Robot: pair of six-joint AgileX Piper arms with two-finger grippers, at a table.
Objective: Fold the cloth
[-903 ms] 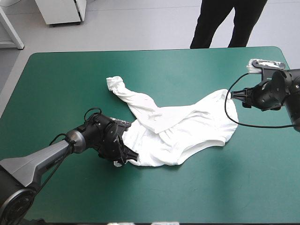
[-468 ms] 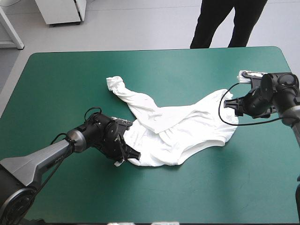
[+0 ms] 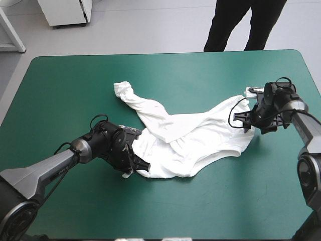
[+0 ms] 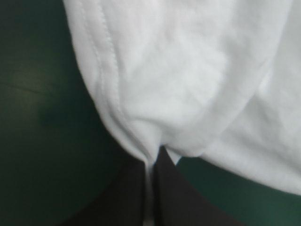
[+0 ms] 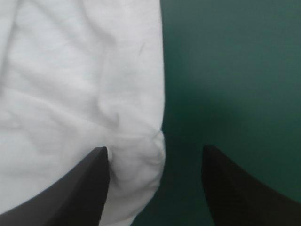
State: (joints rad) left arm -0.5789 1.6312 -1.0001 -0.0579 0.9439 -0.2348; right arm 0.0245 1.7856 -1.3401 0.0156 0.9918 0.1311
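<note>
The T-shirt [image 3: 200, 143] lies on the table [image 3: 70, 95] near its middle and a little to the right; it is rumpled, not flat, with one twisted strip trailing off toward the far left and the main body bunched in loose folds.

The left gripper [image 4: 153, 159] is at the shirt's near-left edge; its fingers are pressed all but together, with a pinch of hemmed cloth rising between them. In the high view the pinched corner sits low, at or just off the cover.

The right gripper [image 5: 154, 148] is at the shirt's right edge; its fingers stand spread, one over white cloth, the other over bare cover, so the edge runs between them; nothing is gripped there yet.

By the look of it the task is at an early stage; no fold shows, and the shirt has not even been laid out square. One hold seems secured, and the second is only lined up. What is left, I judge: clamp the right edge, draw the shirt out flat, then make every fold.
</note>
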